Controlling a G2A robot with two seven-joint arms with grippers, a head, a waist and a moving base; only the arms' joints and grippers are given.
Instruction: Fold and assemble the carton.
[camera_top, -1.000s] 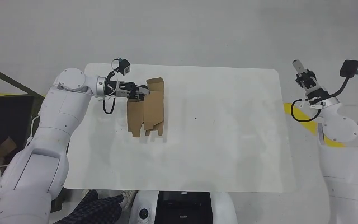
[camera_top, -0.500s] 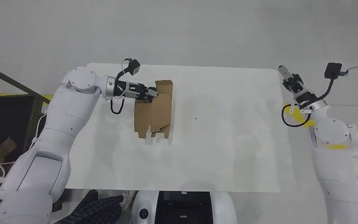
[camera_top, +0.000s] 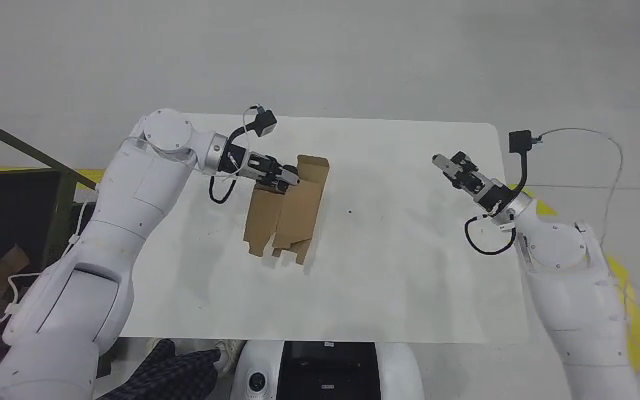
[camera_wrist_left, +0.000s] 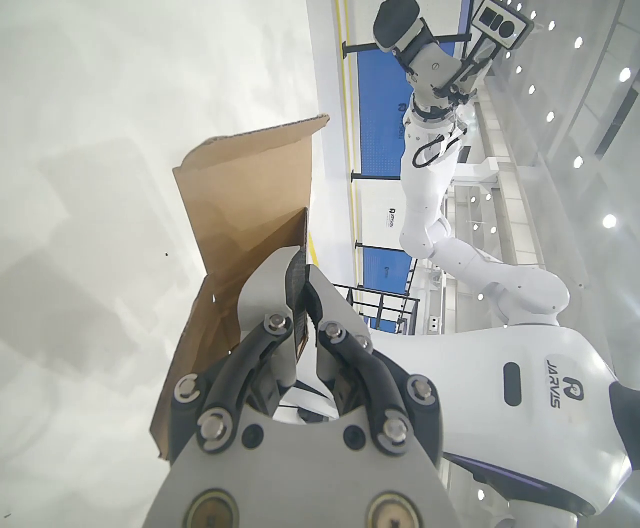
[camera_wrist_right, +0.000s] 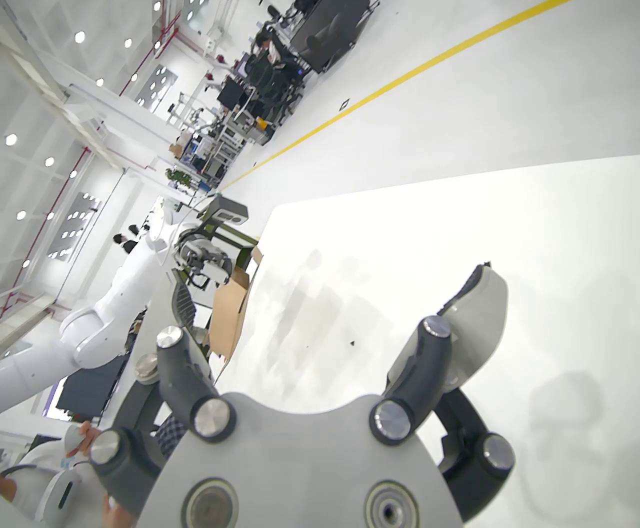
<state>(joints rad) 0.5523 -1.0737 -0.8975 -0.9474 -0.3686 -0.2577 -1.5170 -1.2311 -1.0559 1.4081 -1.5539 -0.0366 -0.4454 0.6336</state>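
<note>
A partly opened brown carton (camera_top: 285, 215) is held up above the left-centre of the white table (camera_top: 400, 290), with one end flap raised. My left gripper (camera_top: 286, 176) is shut on the carton's far edge; in the left wrist view its pads (camera_wrist_left: 298, 280) pinch the cardboard panel (camera_wrist_left: 250, 200). My right gripper (camera_top: 447, 164) hovers open over the table's right side, well apart from the carton. In the right wrist view its fingers (camera_wrist_right: 475, 300) are spread and the carton (camera_wrist_right: 227, 310) shows far off.
A dark bin (camera_top: 25, 215) stands off the table's left edge. A yellow floor line (camera_top: 530, 195) runs past the right edge. A person's sleeve (camera_top: 175, 375) shows at the near edge. Bare table stretches between the carton and my right gripper.
My left gripper has carried the carton's far edge to the right, turning the carton slightly. My right arm has swung in from beyond the right edge to over the table.
</note>
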